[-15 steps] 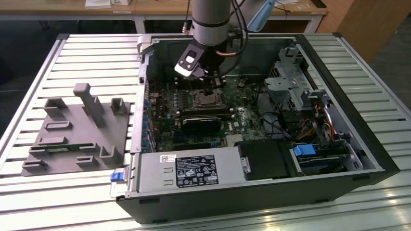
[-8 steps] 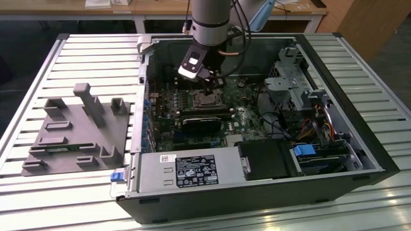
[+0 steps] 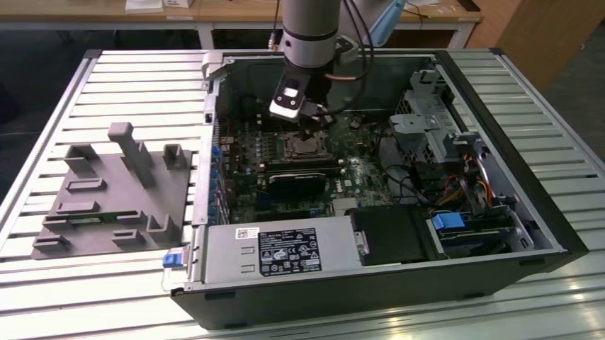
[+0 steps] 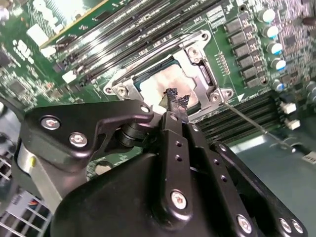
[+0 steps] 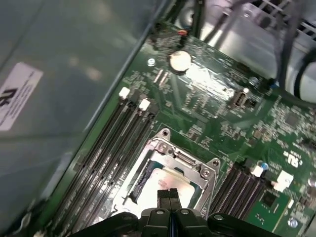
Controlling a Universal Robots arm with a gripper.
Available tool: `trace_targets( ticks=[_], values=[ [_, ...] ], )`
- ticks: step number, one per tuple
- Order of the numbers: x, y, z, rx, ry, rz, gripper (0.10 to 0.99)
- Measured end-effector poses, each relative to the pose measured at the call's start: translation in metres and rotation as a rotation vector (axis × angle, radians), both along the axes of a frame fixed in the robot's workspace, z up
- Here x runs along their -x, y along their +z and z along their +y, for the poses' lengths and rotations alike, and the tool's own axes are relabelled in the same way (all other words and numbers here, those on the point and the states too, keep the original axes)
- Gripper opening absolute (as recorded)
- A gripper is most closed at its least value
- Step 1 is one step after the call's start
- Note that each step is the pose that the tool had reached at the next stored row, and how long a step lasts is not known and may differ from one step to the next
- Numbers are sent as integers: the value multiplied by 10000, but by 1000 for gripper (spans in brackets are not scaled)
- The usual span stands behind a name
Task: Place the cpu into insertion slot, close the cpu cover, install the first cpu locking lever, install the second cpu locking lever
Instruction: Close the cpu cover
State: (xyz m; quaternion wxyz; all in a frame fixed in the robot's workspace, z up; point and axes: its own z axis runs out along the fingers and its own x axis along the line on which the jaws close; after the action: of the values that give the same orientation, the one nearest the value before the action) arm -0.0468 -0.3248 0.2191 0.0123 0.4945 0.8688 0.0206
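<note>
Above the seated cpu (image 5: 163, 178), the fingers (image 5: 162, 196) are hovering pressed together, gripping nothing. Sideways drift is risking a slip off the thin locking lever (image 4: 249, 122).

I count one cpu (image 5: 169, 180) in one insertion slot (image 5: 144, 176), one cpu cover (image 5: 186, 159) over the slot, one coin cell (image 5: 180, 60) nearby.
</note>
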Motion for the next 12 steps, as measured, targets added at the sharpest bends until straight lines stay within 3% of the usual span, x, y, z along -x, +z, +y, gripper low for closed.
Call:
trace_targets(
  ticks=[12],
  values=[
    [0,-4,0,1,2186,0,106]
  ],
)
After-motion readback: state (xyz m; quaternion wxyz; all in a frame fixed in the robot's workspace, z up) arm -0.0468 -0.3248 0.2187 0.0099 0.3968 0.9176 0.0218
